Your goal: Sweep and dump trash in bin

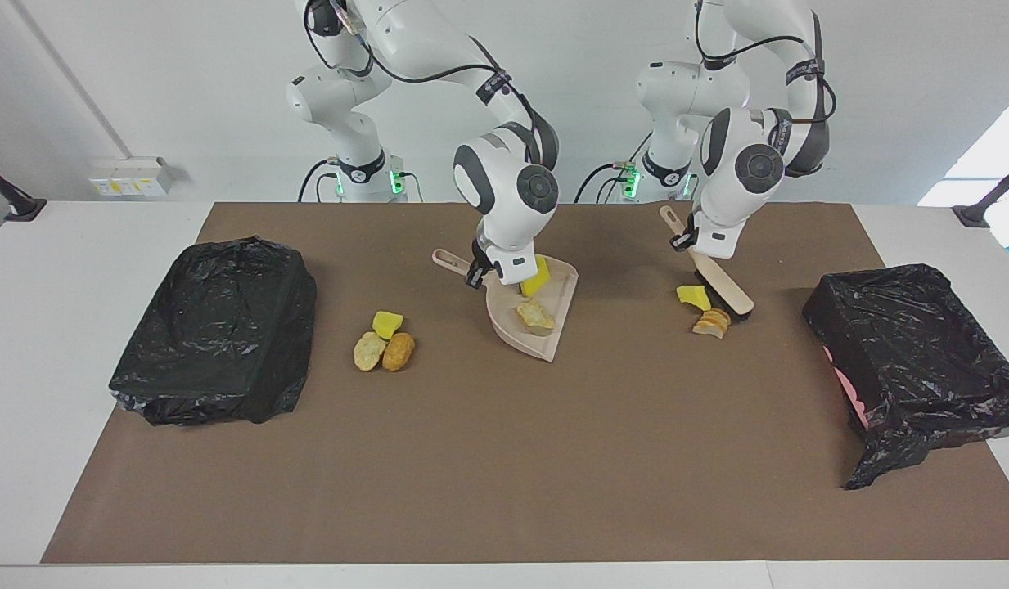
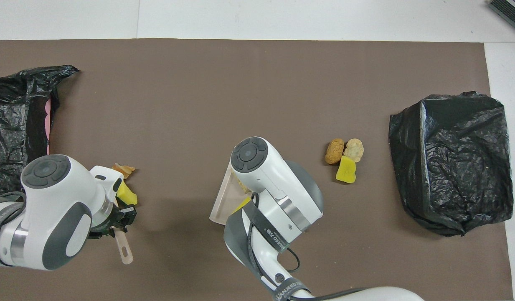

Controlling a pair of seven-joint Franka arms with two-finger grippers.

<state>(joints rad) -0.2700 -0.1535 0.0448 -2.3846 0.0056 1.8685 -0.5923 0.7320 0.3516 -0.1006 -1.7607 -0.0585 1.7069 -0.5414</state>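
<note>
In your beige plastic dustpan lie a yellow sponge wedge and tan bread chunk, right claw pinching its handle, left claw pinching the wooden-handled brush.

Left end effector lowered, wrist bent down; right end effector lowered mid-table, both clamped.

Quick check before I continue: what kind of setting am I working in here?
Likely a robotics lab test bench, not a home: a brown mat covers a white table, with two bag-lined bins and staged trash.
</note>
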